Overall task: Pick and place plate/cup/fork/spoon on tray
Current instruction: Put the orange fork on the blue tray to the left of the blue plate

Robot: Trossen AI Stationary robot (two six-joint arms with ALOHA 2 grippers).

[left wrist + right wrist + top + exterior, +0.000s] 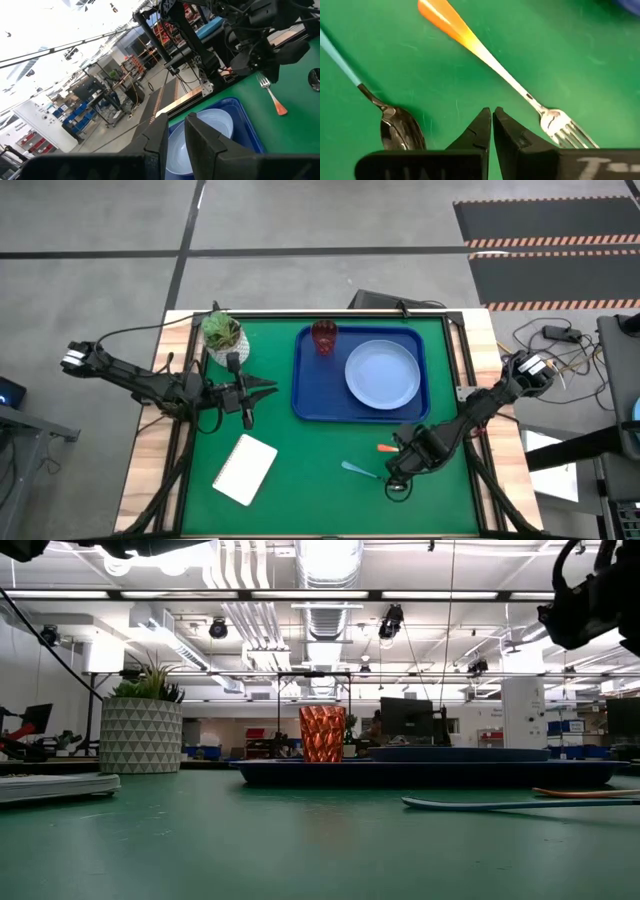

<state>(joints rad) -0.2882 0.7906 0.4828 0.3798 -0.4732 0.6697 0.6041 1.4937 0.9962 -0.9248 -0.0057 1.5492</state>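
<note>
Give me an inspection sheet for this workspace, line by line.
Surface: green table mat on a wood-edged table.
Job's things: plate and cup sit on the tray; fork and spoon lie on the mat, apart from each other.
Clutter: potted plant and white notepad on the mat's left half.
Grippers: right gripper shut, hovering between fork and spoon, holding nothing; left gripper slightly open, waiting near the plant.
Cables: loose wires lie right of the table.
Surroundings: grey floor with striped mats; workshop shelving behind; no person seen.
</note>
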